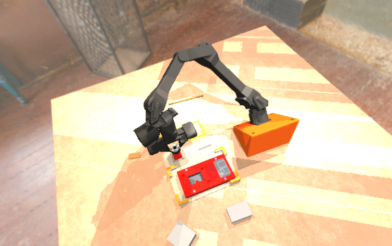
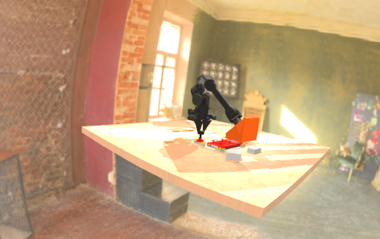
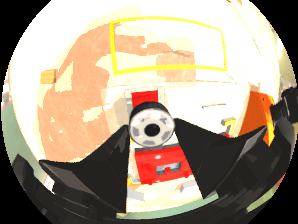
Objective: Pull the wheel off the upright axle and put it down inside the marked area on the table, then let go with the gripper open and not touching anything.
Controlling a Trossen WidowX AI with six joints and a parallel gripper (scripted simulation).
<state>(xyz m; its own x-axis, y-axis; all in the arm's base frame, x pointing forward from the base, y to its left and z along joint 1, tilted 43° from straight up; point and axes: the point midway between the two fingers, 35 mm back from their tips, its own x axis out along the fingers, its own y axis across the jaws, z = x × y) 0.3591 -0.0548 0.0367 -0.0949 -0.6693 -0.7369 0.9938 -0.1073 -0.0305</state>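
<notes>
Wrist view shows the gripper [image 3: 153,137] pointing down, with its 2 dark fingers squeezed on the wheel [image 3: 152,127]. The wheel is round and pale gray with a dark hole in the middle. It sits between the fingers, right over a small red block [image 3: 145,99]. I cannot tell if the wheel is free of the axle. Below it in this view lies a red board [image 3: 161,165]. Farther off, a yellow box outline [image 3: 166,46] is drawn on the table [image 3: 80,90], well apart from the wheel.

From the top view, going from near to far, 2 pale gray blocks [image 1: 239,212] lie near the table's front edge. Next comes the red board with orange corner marks [image 1: 183,201] around it. Past that is the wheel in the gripper, then the yellow outline, partly hidden by the arm [image 1: 196,68]. An orange base [image 1: 265,133] holds the arm up. A small tan chip [image 1: 134,155] lies near the gripper.
</notes>
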